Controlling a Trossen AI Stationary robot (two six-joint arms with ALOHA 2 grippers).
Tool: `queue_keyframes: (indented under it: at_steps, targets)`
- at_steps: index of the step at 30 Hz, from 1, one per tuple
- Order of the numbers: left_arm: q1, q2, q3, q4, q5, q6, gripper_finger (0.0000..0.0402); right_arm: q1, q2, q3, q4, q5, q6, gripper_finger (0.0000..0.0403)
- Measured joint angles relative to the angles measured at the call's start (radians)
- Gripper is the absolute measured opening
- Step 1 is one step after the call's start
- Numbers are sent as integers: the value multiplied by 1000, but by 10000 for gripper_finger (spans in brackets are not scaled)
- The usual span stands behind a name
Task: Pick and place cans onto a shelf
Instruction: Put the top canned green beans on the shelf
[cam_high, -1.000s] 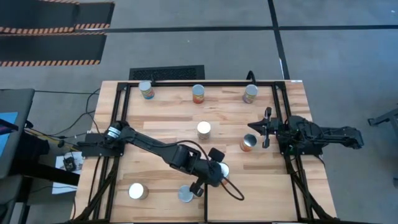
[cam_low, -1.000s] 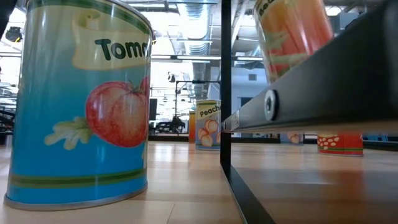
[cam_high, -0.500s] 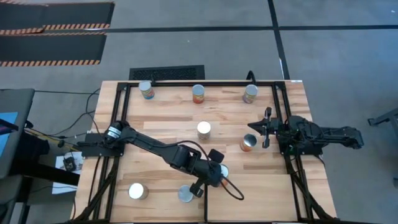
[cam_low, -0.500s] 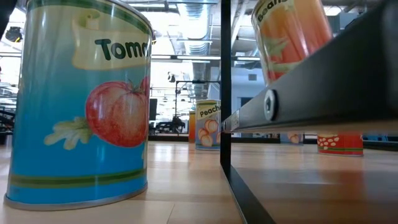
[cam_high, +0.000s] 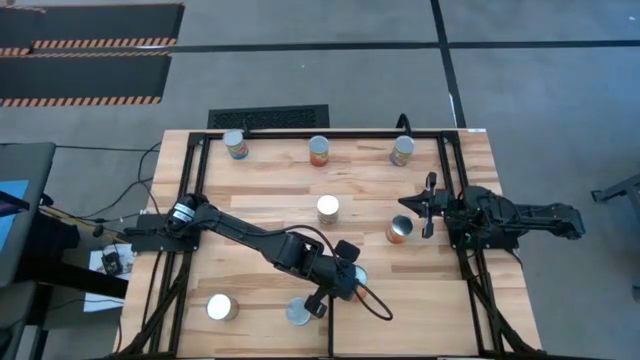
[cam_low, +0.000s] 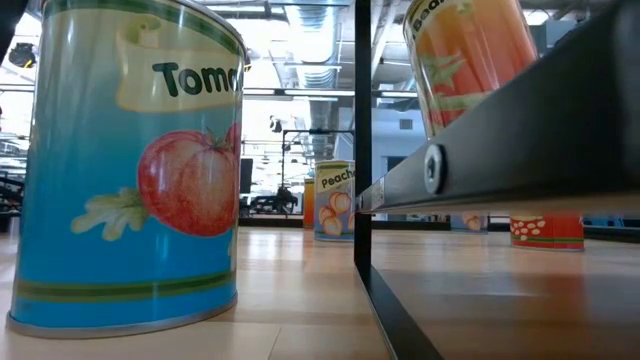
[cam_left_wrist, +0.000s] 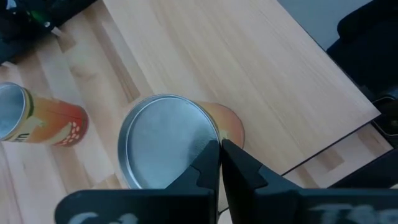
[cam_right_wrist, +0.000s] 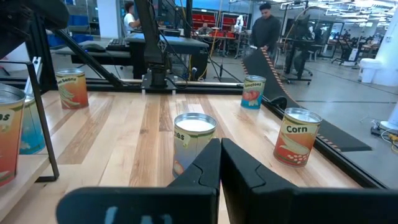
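Observation:
My left gripper (cam_high: 347, 277) is shut and sits over a can with an orange beans label (cam_left_wrist: 163, 142) near the table's middle front. In the low view this can (cam_low: 465, 60) is tilted, and a black bar hides its base. My right gripper (cam_high: 424, 206) is shut and empty, beside a can (cam_high: 399, 231) at the right. Three cans (cam_high: 319, 150) stand along the far edge and one (cam_high: 327, 208) at the centre. Two cans (cam_high: 221, 307) stand by their bases on the table wood (cam_high: 258, 330), left of the short black divider bar (cam_high: 330, 338). My left gripper's shut fingertips (cam_left_wrist: 214, 152) lie at the rim of the can's silver top (cam_left_wrist: 208, 134), coming from above and slanting down. I cannot tell whether they press on it. The can leans, and I cannot tell whether its base is on the wood.
Black frame tubing (cam_high: 196, 180) runs along the left, right and far sides of the wood. A black post (cam_low: 362, 150) and a slanting black bar (cam_low: 500, 150) stand close to the low camera. Bare wood (cam_high: 420, 300) lies at the near right. People stand in the room behind (cam_right_wrist: 266, 28).
In the low view the tilted beans can has shifted a little toward the table's left. Neither arm shows any movement in the high view.

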Motion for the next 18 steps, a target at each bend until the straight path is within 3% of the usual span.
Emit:
queue_keyframes:
  at_steps: [18]
  targets:
    - [-2, -2, 0, -2, 38, -14, 0, 0, 0, 0, 0, 0, 0, 33]
